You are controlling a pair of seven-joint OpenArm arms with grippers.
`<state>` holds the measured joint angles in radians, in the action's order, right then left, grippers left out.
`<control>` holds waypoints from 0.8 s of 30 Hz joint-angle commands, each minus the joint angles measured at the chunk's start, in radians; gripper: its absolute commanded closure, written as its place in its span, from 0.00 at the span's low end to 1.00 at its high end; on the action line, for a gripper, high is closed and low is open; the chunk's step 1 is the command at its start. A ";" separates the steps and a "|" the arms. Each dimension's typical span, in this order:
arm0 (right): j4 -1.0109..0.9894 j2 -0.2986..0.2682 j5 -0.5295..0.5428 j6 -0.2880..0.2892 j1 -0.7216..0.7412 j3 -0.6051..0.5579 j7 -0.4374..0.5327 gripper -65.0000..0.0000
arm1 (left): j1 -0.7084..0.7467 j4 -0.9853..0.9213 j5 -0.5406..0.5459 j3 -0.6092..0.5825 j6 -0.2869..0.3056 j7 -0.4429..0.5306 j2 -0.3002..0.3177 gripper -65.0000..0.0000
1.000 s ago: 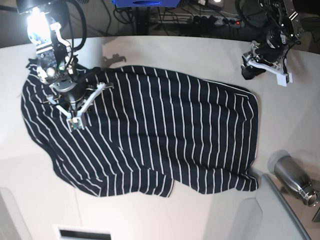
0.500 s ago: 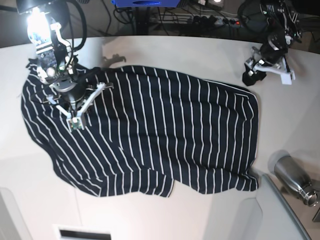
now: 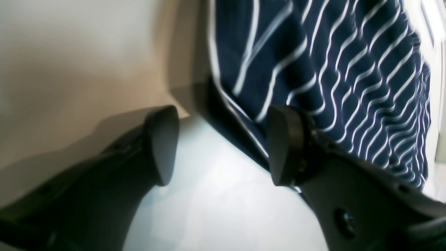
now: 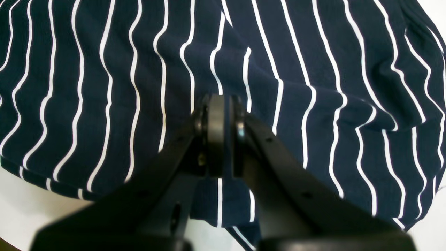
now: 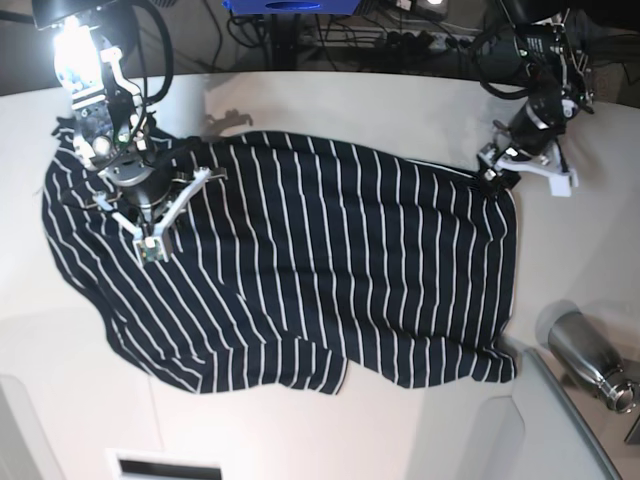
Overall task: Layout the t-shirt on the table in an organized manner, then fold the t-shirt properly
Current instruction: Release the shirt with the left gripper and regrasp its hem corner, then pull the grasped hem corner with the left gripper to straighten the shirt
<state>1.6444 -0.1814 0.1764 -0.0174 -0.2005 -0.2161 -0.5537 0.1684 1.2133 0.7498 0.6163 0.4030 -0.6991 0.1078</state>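
The navy t-shirt (image 5: 310, 260) with thin white stripes lies spread across the white table (image 5: 400, 110), with wrinkles at its left end. My right gripper (image 5: 150, 240) rests on the shirt's left part. In the right wrist view it (image 4: 219, 104) is shut, with nothing seen between its fingers. My left gripper (image 5: 490, 173) is at the shirt's far right corner. In the left wrist view it (image 3: 223, 146) is open, with the hem of the t-shirt (image 3: 331, 69) just past one fingertip (image 3: 284, 146) and bare table (image 3: 69, 52) beside the other.
A metal bottle (image 5: 590, 365) lies at the right edge near the shirt's front right corner. A grey panel (image 5: 570, 430) sits at the front right. Cables and a power strip (image 5: 430, 40) run behind the table's far edge.
My left gripper has moved down and left from the table's far right to the shirt's far right corner. My right gripper has stayed in place on the shirt.
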 commanded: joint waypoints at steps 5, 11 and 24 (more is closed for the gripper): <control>0.015 -0.005 -0.002 -0.002 0.011 0.002 0.021 0.94 | -0.003 0.000 0.009 0.000 0.007 0.003 0.010 0.41; 0.015 -0.007 -0.002 -0.002 0.011 0.002 0.021 0.94 | -0.003 0.000 0.009 0.003 0.006 0.003 0.011 0.42; 0.015 -0.007 -0.004 -0.002 0.011 0.002 0.021 0.94 | -0.017 0.000 -0.011 0.000 0.006 0.005 0.011 0.91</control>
<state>1.6444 -0.1818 0.1761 -0.0174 -0.2001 -0.2161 -0.5537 0.1581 1.1992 0.7277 0.6144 0.3973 -0.7063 0.1059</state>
